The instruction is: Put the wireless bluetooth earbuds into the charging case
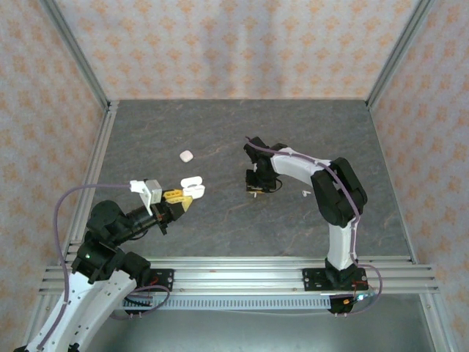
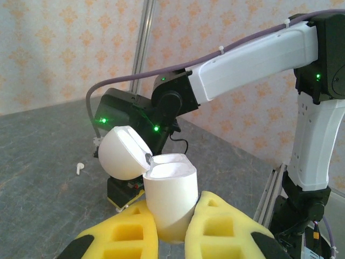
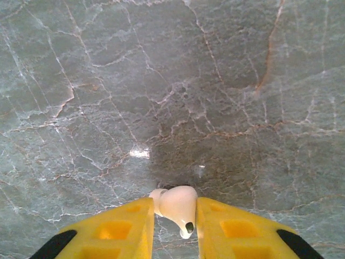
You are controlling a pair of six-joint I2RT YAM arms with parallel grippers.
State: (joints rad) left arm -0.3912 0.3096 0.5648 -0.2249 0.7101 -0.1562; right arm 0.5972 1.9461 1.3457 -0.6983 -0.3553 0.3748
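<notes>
Right end effector (image 3: 175, 218) closes on earbud (image 3: 177, 204) over mid-table (image 3: 161, 81).

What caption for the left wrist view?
Left gripper holds the open case; right arm beyond, one earbud lying on the table.

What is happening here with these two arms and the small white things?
The left arm's jaws are shut on an open white charging case, lid tipped back, held above the table. The right arm's jaws reach down to the table and are closing on one earbud. A second earbud and a closed case lie loose on the table.
</notes>
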